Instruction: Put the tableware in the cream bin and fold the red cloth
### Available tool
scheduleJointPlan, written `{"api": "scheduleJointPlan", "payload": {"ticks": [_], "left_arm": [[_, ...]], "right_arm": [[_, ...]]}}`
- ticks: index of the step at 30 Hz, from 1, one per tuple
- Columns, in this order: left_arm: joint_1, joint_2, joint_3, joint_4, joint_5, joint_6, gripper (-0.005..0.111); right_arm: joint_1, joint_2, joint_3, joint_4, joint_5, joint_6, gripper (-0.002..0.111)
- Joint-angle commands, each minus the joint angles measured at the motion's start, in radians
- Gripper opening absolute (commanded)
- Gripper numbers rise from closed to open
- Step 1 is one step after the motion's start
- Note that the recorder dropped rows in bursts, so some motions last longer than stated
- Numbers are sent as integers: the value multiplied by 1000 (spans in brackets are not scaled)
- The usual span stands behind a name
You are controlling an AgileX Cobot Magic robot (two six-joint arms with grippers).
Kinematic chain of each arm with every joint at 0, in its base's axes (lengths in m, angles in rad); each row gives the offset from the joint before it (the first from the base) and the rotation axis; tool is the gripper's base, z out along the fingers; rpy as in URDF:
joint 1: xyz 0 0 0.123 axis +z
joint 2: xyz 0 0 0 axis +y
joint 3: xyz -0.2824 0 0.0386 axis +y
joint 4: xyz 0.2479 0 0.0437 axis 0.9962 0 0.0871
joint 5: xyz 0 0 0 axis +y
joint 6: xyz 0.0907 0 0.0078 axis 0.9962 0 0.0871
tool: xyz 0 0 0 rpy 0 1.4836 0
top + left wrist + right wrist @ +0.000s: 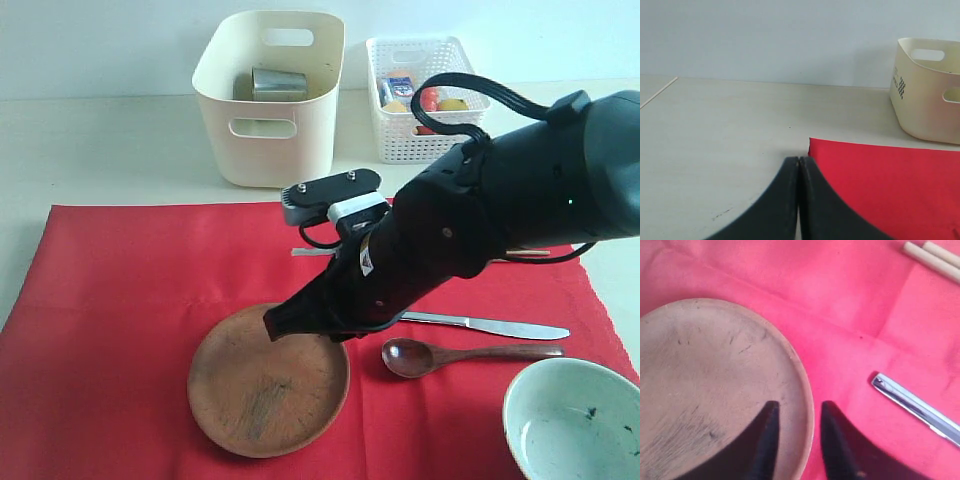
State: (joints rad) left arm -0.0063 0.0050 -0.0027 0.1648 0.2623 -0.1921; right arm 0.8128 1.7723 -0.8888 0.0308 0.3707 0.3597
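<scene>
The round brown wooden plate point(260, 385) lies on the red cloth point(120, 300). My right gripper point(800, 406) is open and straddles the plate's point(715, 385) rim, one finger over the plate and one over the cloth point(840, 305). The metal knife point(490, 324), the dark wooden spoon point(440, 354) and the pale bowl point(575, 420) lie to its right. Two chopstick ends point(935, 257) show beyond the knife point(915, 405). A steel cup point(278, 84) lies on its side inside the cream bin point(268, 130). My left gripper point(798, 160) is shut and empty, just off a corner of the cloth point(890, 180).
A white lattice basket point(420, 80) with a milk carton and food items stands right of the cream bin point(930, 95). Bare pale table point(100, 150) surrounds the cloth at the back and left. The right arm hides the cloth's middle.
</scene>
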Motion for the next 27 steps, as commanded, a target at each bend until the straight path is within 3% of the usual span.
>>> {"api": "scheduleJointPlan", "payload": {"ticks": [1,10,17,27], "left_arm": [[-8,-5,3,3,-6,1,3],[-8,-5,3,3,-6,1,3],[-8,-5,3,3,-6,1,3],[-8,-5,3,3,-6,1,3]], "right_arm": [[-1,1,-6,-1,8,11,49],[-1,-1,-6,62,74,-9,53],[-1,6,-6,375,93,-372,53],[-1,84,-6,380,62,-360,53]]}}
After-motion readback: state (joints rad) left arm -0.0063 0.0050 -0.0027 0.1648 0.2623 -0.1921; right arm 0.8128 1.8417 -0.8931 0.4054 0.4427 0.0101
